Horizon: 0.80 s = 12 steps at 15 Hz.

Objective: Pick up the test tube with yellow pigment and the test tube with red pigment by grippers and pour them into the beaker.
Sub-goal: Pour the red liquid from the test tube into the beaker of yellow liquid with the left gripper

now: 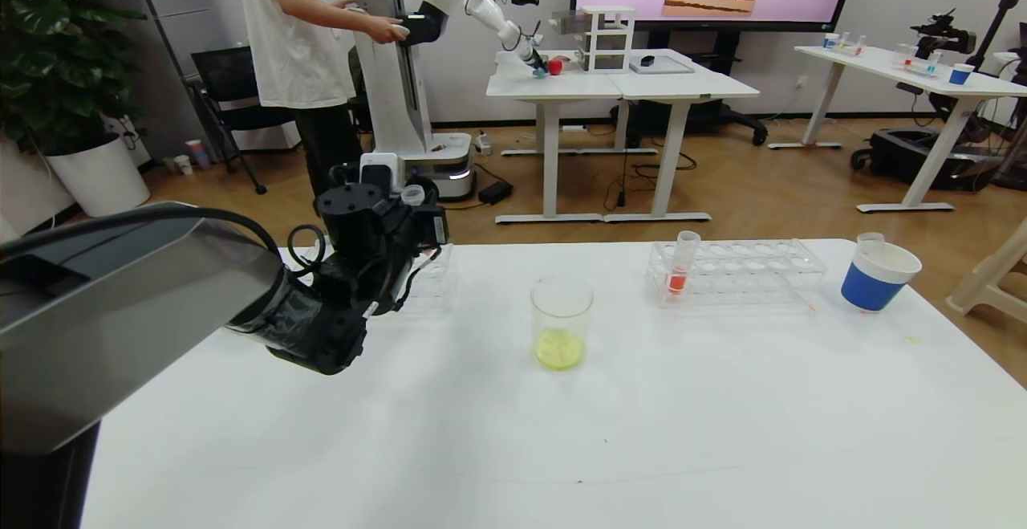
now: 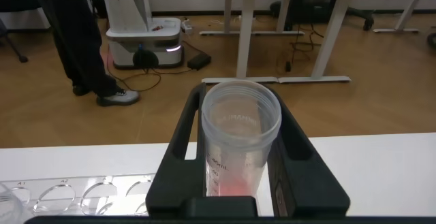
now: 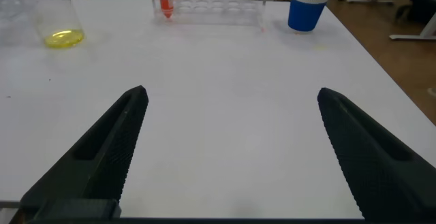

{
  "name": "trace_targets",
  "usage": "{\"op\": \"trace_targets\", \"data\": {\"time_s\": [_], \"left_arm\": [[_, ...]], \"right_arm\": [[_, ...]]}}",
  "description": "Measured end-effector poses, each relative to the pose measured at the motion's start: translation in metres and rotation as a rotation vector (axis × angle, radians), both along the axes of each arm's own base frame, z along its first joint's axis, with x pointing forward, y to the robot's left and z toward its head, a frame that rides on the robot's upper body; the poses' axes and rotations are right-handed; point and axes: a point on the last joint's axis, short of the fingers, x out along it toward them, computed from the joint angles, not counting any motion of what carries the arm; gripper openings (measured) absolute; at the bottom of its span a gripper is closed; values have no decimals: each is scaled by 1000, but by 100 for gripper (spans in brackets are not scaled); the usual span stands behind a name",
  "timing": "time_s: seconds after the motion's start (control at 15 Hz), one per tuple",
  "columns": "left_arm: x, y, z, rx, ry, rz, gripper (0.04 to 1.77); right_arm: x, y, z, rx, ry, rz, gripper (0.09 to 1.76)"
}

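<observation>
My left gripper (image 1: 419,209) hangs above the table's far left part, shut on a test tube with red pigment (image 2: 238,142). The tube stands upright between the fingers, with orange-red liquid in its tip and its rim (image 1: 412,193) showing above them. The beaker (image 1: 562,323) stands mid-table to the right of that gripper, with yellow liquid on its bottom. Another test tube with red pigment (image 1: 683,262) stands in the clear rack (image 1: 746,272). My right gripper (image 3: 231,94) is open over bare table, nearer than the beaker (image 3: 48,16). The test tube with yellow pigment is out of view.
A blue-and-white paper cup (image 1: 878,274) with a clear tube (image 1: 869,242) in it stands right of the rack. A second clear rack (image 2: 82,193) lies under my left gripper. Beyond the table's far edge stand a person, another robot and white desks.
</observation>
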Motion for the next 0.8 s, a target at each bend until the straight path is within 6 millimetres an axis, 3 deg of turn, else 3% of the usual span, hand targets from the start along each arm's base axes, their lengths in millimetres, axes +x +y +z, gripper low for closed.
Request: {"op": "trace_targets", "data": {"time_s": [0.2, 0.47, 0.6, 0.8], "left_arm": [[-1, -5, 6, 26, 9, -124, 51], [-12, -14, 17, 149, -48, -436, 51], [-20, -17, 19, 254, -132, -585, 51], [-27, -25, 18, 368, -291, -641, 51]], "right_arm": [[0, 0, 0, 0, 1, 0, 174], [0, 0, 0, 0, 1, 0, 174], [0, 0, 0, 0, 1, 0, 174], [0, 0, 0, 0, 0, 0, 174]]}}
